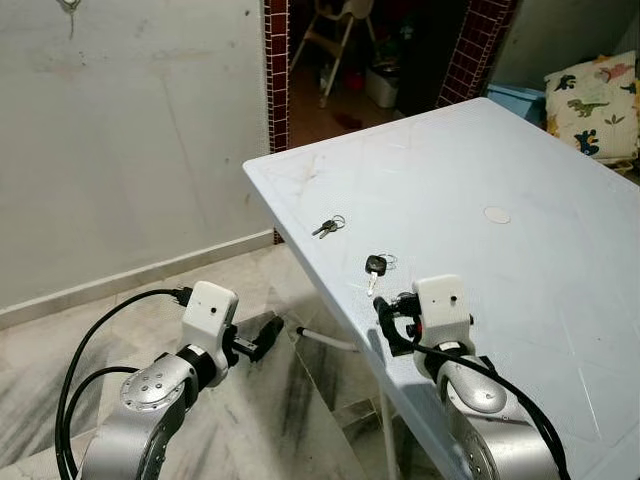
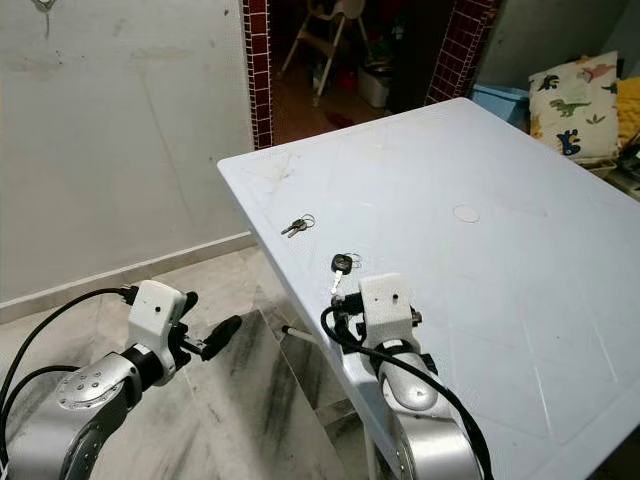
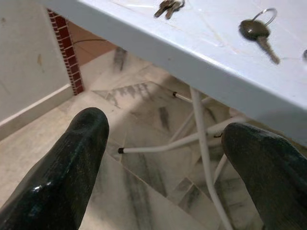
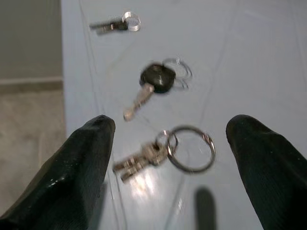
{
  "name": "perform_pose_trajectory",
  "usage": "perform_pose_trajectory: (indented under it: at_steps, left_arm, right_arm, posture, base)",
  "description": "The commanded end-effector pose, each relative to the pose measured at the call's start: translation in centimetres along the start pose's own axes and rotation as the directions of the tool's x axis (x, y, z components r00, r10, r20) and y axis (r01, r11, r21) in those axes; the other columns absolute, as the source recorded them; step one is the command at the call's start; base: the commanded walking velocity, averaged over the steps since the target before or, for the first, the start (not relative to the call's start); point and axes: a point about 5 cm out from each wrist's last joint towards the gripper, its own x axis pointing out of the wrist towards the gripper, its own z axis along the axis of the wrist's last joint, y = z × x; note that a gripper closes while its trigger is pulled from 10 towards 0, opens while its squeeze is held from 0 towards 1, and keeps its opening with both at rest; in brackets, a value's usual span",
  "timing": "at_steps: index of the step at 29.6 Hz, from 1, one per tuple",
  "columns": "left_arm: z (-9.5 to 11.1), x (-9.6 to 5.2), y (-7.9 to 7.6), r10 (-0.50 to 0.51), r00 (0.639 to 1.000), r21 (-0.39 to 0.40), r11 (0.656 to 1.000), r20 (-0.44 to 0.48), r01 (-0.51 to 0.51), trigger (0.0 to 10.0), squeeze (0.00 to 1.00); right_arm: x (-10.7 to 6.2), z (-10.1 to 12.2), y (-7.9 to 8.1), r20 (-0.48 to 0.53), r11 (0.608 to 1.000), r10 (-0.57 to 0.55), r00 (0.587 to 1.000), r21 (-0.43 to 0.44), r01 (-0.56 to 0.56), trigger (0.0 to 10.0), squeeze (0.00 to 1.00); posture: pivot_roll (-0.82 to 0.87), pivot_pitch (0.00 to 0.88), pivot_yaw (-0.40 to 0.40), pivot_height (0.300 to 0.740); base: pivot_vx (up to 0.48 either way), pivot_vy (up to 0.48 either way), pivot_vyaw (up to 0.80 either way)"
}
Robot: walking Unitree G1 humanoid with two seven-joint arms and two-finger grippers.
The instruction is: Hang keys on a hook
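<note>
With our right end effector [image 4: 170, 158] spread wide over the ringed keys [image 4: 163, 152] on the surface [image 1: 520, 260], we should go straight down and pinch the ring, while our left end effector [image 3: 168, 163] hangs wide open.

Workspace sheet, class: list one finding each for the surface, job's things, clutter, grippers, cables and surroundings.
Surface: pale blue plastic table, scuffed.
Job's things: black-headed key on a ring; small silver key bunch farther along the edge; key bunch on a large ring between the right gripper's fingers. Hook: on the grey wall, at the top left edge of the view.
Clutter: nothing seen.
Grippers: right gripper open over the table; left gripper open, off the table above the floor.
Cables: black cables loop from both arms.
Surroundings: marble floor, grey wall, dinosaur-print cushion.
</note>
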Motion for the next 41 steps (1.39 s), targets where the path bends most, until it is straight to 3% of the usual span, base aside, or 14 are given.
perform_pose_trajectory:
  at_steps: [1, 17, 31, 41]
  left_arm:
    - [0.5, 0.0, -0.5, -0.021, 1.0, 0.012, 1.0, 0.01, 0.021, 10.0, 0.0]
    - [-0.1, 0.2, -1.5, -0.119, 0.991, 0.014, 0.993, -0.057, 0.12, 10.0, 0.0]
    - [-0.1, 0.1, -1.4, -0.121, 0.991, 0.024, 0.992, -0.066, 0.122, 10.0, 0.0]
    - [-0.1, 0.2, -1.5, -0.127, 0.99, 0.026, 0.991, -0.067, 0.129, 10.0, 0.0]
  right_arm:
    - [-0.3, -0.2, 0.1, -0.011, 1.0, -0.002, 1.0, -0.019, 0.002, 10.0, 0.0]
    - [1.8, -2.3, 1.8, -0.089, 0.999, -0.002, 0.996, -0.051, -0.003, 10.0, 0.0]
    - [3.0, -3.5, 1.1, -0.141, 0.993, -0.113, 0.983, -0.037, 0.109, 10.0, 0.0]
    - [3.0, -5.2, 0.1, -0.234, 0.978, -0.176, 0.956, 0.069, 0.196, 10.0, 0.0]
  posture:
    - [0.12, 0.043, -0.051, 0.74]
    - [0.13, 0.046, -0.052, 0.74]
    - [0.14, 0.054, -0.053, 0.74]
    - [0.14, 0.046, -0.055, 0.74]
  base:
    - [0.0, 0.0, 0.0]
    - [0.0, 0.0, 0.0]
    - [0.0, 0.0, 0.0]
    - [0.0, 0.0, 0.0]
